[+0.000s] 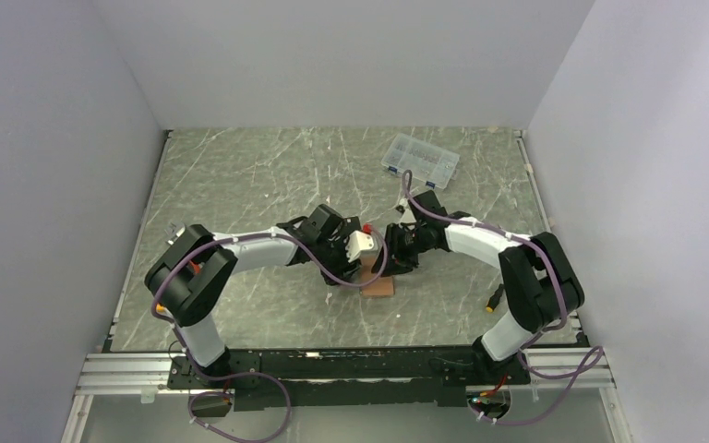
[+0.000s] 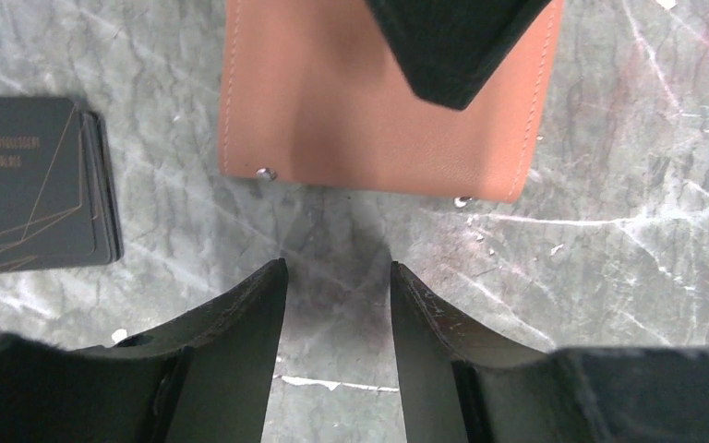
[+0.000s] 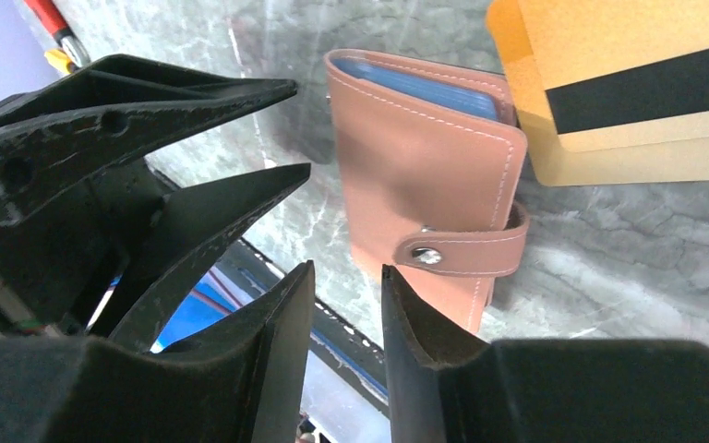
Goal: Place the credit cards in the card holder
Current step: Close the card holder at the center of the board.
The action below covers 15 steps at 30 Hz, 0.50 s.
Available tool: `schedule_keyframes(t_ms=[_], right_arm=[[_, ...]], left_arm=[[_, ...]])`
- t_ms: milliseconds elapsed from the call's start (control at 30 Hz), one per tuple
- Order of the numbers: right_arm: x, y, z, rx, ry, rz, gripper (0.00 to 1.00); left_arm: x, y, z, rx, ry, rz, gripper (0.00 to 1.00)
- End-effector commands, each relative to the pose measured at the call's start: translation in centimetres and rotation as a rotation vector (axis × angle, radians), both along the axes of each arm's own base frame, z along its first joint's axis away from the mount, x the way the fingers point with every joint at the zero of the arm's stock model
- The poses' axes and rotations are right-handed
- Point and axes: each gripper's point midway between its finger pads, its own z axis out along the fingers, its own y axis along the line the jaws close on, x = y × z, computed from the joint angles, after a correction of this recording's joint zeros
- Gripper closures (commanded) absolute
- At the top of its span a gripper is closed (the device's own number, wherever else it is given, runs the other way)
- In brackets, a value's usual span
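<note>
The tan leather card holder (image 3: 425, 175) lies closed on the marble table, its snap strap fastened and blue-grey pockets showing at its top edge. It also shows in the left wrist view (image 2: 332, 101) and partly in the top view (image 1: 379, 288). Orange-gold credit cards (image 3: 628, 83) with a black stripe lie stacked just beside it. The pale silver-grey card is out of view. My left gripper (image 2: 337, 269) is open and empty, just short of the holder's stud edge. My right gripper (image 3: 346, 272) is open and empty next to the holder, close to the left fingers (image 3: 194, 129).
A small black stack of cards (image 2: 28, 185) lies left of the holder. A clear plastic organizer box (image 1: 420, 159) sits at the back right. A red-handled tool (image 3: 51, 23) lies near the table's left edge. The table's front rail (image 1: 332, 360) is some way in front of the holder.
</note>
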Motion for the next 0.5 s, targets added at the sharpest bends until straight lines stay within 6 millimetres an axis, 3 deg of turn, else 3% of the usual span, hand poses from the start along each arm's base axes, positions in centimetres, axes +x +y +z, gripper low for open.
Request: schedule_keyframes(t_ms=[0, 267, 333, 467], right_arm=[[0.8, 0.3, 3.8, 0.033, -0.036, -0.009, 0.64], [1.1, -3.2, 3.8, -0.215, -0.079, -0.011, 0.62], [1.1, -4.3, 3.5, -0.310, -0.088, 0.001, 0.61], [1.4, -4.4, 2.7, -0.414, -0.098, 0.033, 0.56]], left_arm=[[0.6, 0.6, 1.8, -0.039, -0.021, 0.009, 0.49], [0.0, -0.6, 4.9, -0.128, 0.018, -0.026, 0.49], [-0.5, -1.1, 5.2, -0.146, 0.037, -0.044, 0.49], [-2.0, -2.3, 5.1, -0.177, 0.063, -0.096, 0.49]])
